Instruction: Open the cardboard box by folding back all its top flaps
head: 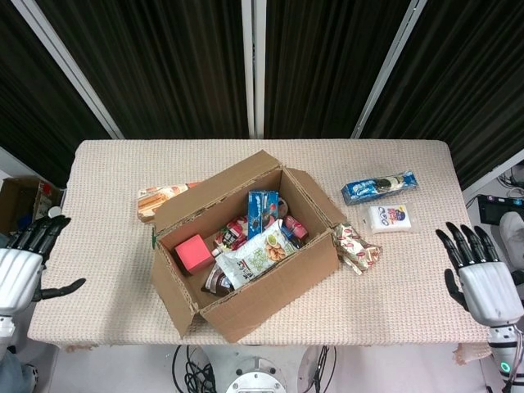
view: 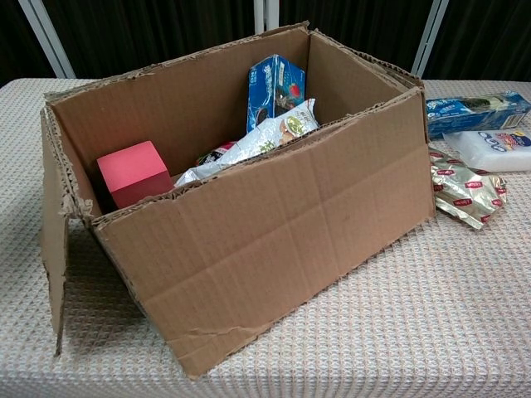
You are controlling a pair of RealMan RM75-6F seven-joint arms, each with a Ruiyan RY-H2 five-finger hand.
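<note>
Cardboard box (head: 246, 250) sitting open mid-table (head: 106, 270), both my hands hanging empty off the near corners

Its left flap (view: 55, 232) is hanging down the side; a red block (view: 133, 172), blue carton (view: 275, 89) and snack bag (head: 255, 258) are lying inside. A foil packet (view: 465, 192) is touching its right wall, blue and white packs just beyond. Only the head view is showing my left hand (head: 20, 270) and right hand (head: 479, 274), fingers spreading, holding nothing

Snack packet at back-left corner of cardboard box (head: 270, 282); right side apparently crowded by snack packets (head: 378, 187).
</note>
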